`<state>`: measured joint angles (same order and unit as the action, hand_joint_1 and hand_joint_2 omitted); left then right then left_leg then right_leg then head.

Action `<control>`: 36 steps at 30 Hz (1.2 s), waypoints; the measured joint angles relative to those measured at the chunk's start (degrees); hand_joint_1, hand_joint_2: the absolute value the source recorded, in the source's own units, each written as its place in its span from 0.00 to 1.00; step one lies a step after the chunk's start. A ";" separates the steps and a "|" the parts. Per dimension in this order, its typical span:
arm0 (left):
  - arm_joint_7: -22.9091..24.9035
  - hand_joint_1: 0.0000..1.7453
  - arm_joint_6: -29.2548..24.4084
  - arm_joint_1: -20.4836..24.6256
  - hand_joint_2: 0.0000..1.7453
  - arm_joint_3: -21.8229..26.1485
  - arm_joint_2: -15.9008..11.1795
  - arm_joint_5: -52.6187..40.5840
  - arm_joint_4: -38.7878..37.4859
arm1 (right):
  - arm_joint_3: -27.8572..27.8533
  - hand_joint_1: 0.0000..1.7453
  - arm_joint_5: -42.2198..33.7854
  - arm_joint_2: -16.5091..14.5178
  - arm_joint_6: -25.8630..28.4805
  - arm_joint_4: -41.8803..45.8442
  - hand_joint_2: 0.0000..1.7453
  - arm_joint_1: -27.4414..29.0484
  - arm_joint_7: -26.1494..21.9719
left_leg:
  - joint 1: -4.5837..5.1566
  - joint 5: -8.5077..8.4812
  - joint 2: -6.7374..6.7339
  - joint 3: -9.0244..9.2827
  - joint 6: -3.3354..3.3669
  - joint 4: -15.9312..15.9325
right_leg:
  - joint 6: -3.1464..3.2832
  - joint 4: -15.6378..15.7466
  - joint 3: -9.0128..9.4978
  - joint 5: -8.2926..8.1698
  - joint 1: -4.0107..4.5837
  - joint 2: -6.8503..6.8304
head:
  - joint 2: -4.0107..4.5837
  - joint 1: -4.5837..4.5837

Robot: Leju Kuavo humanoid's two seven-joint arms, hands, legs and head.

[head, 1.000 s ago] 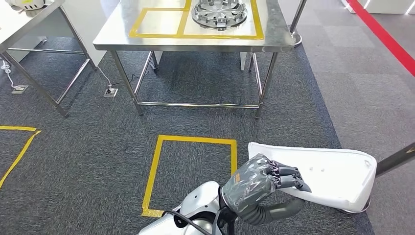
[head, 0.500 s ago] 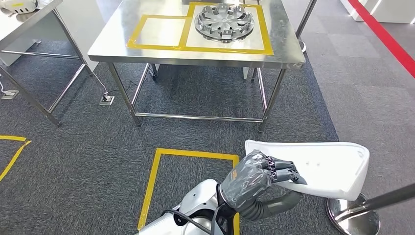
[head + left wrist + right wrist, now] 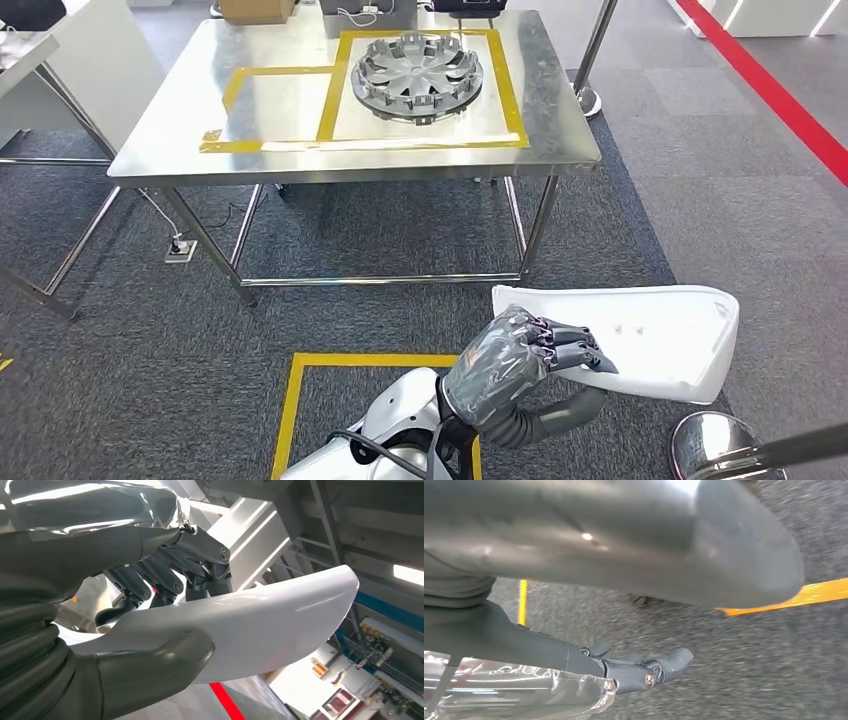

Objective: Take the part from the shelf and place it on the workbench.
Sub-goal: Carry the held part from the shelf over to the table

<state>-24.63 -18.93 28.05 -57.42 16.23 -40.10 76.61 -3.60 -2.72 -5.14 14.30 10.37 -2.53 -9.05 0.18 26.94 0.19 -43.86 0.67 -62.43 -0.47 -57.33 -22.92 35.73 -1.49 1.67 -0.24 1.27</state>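
A long white moulded part (image 3: 650, 340) is carried low at my right front, above the carpet. My left hand (image 3: 505, 365) grips its near end; in the left wrist view the thumb lies under the white part (image 3: 270, 625) and the dark fingers (image 3: 165, 580) curl over its edge. My right hand (image 3: 639, 670) hangs over the carpet with fingers stretched out, holding nothing. Ahead stands the steel workbench (image 3: 160, 150) with two yellow-taped rectangles. A silver wheel cover (image 3: 417, 77) lies in the right one; the left one is bare.
A chrome stanchion base (image 3: 715, 450) sits on the floor just below the part's right end in the picture, and another post (image 3: 590, 60) rises by the bench's far right corner. A yellow taped square (image 3: 290, 400) marks the carpet at my feet. A red floor line (image 3: 770, 85) runs at right.
The camera has moved: the workbench now shows more fully and lower in the picture. My left hand keeps the same hold on the white part.
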 joint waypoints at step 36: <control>0.33 1.00 0.40 0.49 1.00 0.30 0.82 -0.14 -1.18 | 0.26 0.00 0.31 -0.11 -1.42 0.26 0.00 -0.36 -0.08 | -1.53 0.46 -0.45 6.50 0.24 1.43 | -3.85 -5.56 1.56 -2.33 -1.45 -0.55 | 0.03 1.36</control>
<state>-24.29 -18.53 28.53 -57.12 17.05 -40.24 75.43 -3.34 -2.41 -5.25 12.88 10.62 -2.89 -9.14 -1.35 27.40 -0.25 -37.36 0.91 -61.01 -4.32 -62.89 -21.36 33.40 -2.95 1.12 -0.21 2.63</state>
